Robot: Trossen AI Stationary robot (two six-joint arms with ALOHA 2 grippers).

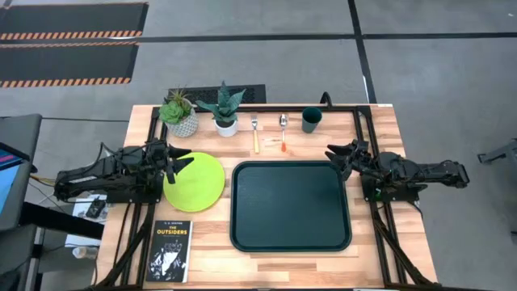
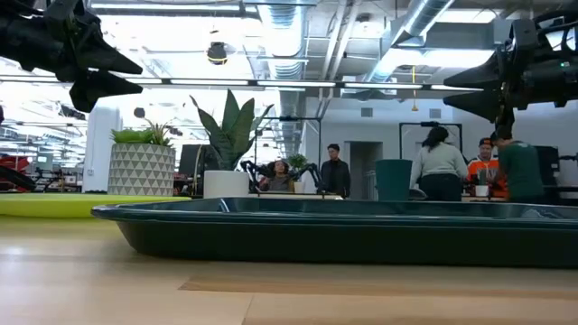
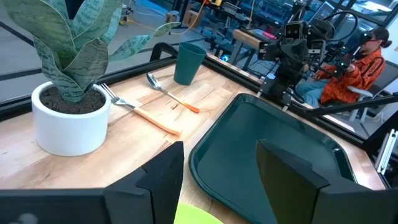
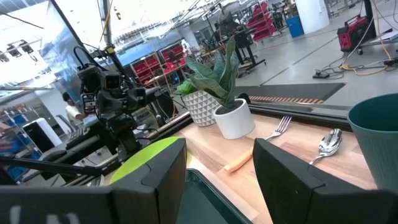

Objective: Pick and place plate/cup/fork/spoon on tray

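Status, as judged from where things lie: nothing placed yet, all four items outstanding. Tray (image 1: 291, 205): dark green, centre of the counter (image 1: 380, 242), bare inside. Plate (image 1: 195, 181): lime green, flat on the counter just beside the tray's left edge, not on it. Fork (image 1: 255, 135) and spoon (image 1: 283, 132): side by side on the wood beyond the tray's far rim, handles toward the tray. Cup (image 1: 312, 120): upright, near the spoon, toward the far edge. Left claw (image 1: 179, 161): raised over the plate's far-left edge, fingers partly open, holding nothing; probably first in line for the plate. Right claw (image 1: 338, 153): hangs by the tray's far right corner, fingers parted, empty, pointing across the counter toward the left arm.
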